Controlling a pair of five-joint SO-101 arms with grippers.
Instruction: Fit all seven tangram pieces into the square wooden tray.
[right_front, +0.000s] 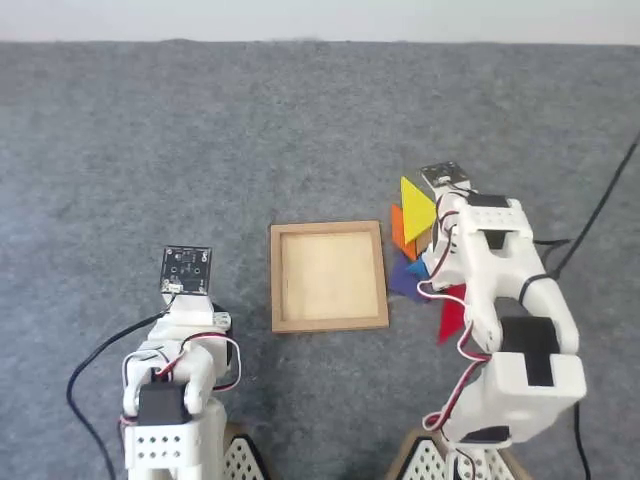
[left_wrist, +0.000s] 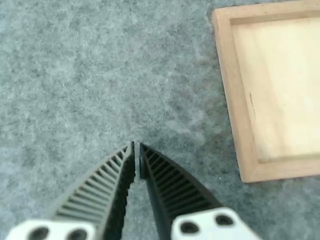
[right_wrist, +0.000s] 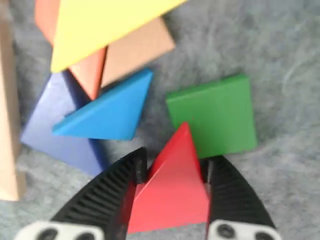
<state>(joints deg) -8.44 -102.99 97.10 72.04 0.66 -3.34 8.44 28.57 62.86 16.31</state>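
The grey bench (right_front: 150, 130) was seen carrying everything. The square wooden tray (right_front: 329, 227) was found at its middle, empty, with no piece fitted yet. All the pieces were seen heaped just beside the tray on the right arm's side, some overlapping.

The yellow triangle (right_wrist: 100, 25) was noted lying over the orange piece (right_wrist: 87, 75) and the tan piece (right_wrist: 135, 50). The dark blue piece (right_wrist: 55, 125) was nearest the tray wall, with the blue triangle (right_wrist: 107, 112) partly on it. The green square (right_wrist: 215, 117) was farther from the tray.

The red triangle (right_wrist: 172, 195) was between the fingers of the right gripper (right_wrist: 176, 157), which were part open and not yet closed on it, its tip over the green square. The left gripper (left_wrist: 136, 147) was parked on the tray's other side, its fingers together with nothing between them.

The pieces were judged light, stiff, thin and smooth-painted, so likely slippery. Slanted edges could be squeezed out of a pinch, so a hold near the wide base was judged safer.
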